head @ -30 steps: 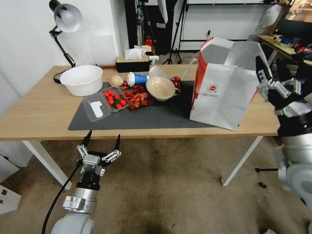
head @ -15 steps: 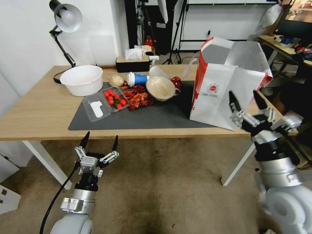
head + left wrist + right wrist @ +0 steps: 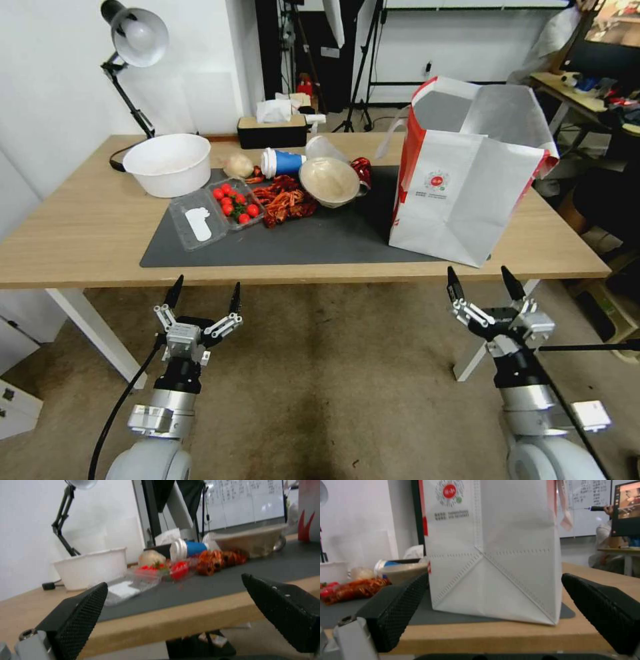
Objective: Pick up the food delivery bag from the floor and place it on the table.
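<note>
The table (image 3: 80, 247) already carries the food delivery bag (image 3: 460, 193), standing upright at two o'clock half on its dark mat (image 3: 320, 243), so the right gripper (image 3: 485, 285) and left gripper (image 3: 204, 289) hang below the near edge, spread wide, empty.

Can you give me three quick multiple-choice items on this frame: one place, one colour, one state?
1. Where does the food delivery bag stand?
A. on the floor
B. on the table
C. in the white bowl

2. What colour is the cup lying on the dark mat?
A. blue
B. green
C. yellow

3. How is the right gripper?
A. shut on the bag
B. shut, empty
C. open, empty

Key:
1 B, its base rests on the table, partly on the mat.
2 A, blue body, white lid.
3 C, its fingers are spread below the table edge, apart from the bag.
</note>
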